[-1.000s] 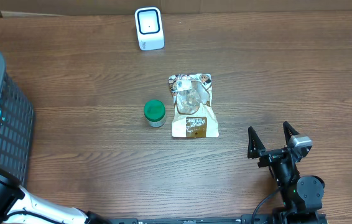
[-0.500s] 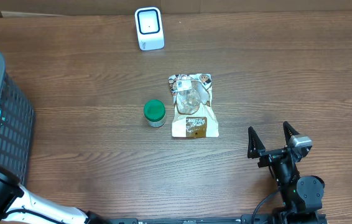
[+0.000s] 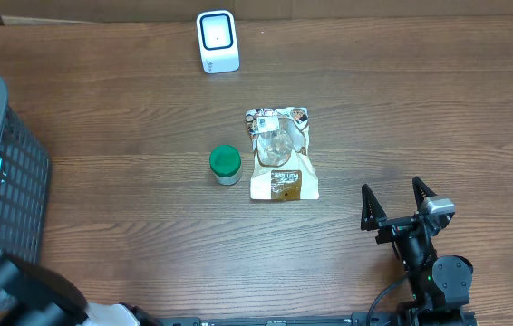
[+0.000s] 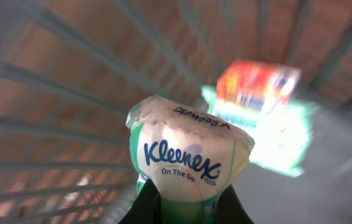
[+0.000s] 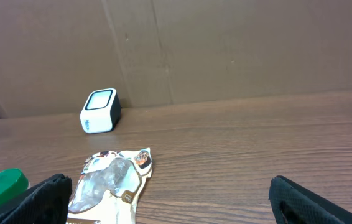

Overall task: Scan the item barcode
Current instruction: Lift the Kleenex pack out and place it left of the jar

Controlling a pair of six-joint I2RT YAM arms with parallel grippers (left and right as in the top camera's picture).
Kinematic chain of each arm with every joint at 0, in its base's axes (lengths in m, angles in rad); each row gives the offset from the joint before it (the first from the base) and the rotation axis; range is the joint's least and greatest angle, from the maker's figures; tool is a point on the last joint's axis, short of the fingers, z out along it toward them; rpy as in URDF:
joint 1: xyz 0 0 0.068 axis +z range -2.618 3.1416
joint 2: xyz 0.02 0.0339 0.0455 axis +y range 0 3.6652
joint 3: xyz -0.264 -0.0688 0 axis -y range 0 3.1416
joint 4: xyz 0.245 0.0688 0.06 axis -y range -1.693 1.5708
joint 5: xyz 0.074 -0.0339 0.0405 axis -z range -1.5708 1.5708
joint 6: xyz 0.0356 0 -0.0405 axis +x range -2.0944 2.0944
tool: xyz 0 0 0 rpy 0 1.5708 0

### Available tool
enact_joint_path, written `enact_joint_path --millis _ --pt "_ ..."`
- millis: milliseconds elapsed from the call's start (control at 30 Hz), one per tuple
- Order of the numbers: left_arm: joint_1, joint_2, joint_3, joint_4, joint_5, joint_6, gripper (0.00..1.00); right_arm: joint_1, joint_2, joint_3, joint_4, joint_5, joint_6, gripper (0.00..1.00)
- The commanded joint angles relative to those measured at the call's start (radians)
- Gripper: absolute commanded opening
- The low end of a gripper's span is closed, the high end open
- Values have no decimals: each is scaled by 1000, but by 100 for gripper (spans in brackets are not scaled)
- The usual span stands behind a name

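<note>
**Table layout from above**

The scanner stands at top centre. The pouch lies mid-frame, with the jar just beside it on the left. The basket fills the left edge. The right gripper sits lower right, well apart from the pouch. In the left wrist view, a tissue pack is held above the basket, with a box behind it.

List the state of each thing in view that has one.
left gripper, shut on the Kleenex pack, above the basket
Kleenex pack, held by its lower end, label visible
right gripper, open, empty
scanner, standing upright
green-lidded jar, upright, lid on
snack pouch, lying flat beside the jar
basket, upright, other items inside
</note>
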Motion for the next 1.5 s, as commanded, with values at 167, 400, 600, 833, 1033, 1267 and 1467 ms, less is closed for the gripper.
enact_joint_path --millis 167,400,600,833,1033,1267,1467 --pt "-249 -324 6 -106 124 -225 4 2 -8 -11 5 2 2 100" --pt "-613 -411 5 -301 150 -359 4 2 -8 -11 5 2 2 100" --pt "-855 -335 3 -476 150 -420 4 2 -8 -11 5 2 2 100" --pt "-1036 -39 -55 -535 150 -627 4 2 -8 -11 5 2 2 100" --pt "-1060 215 -72 -453 226 -713 5 2 -8 -11 5 2 2 100" --pt "-1080 362 -72 -359 322 -716 8 2 -8 -11 5 2 2 100" --pt "-1077 362 -56 -346 333 -702 63 2 -8 -11 5 2 2 100"
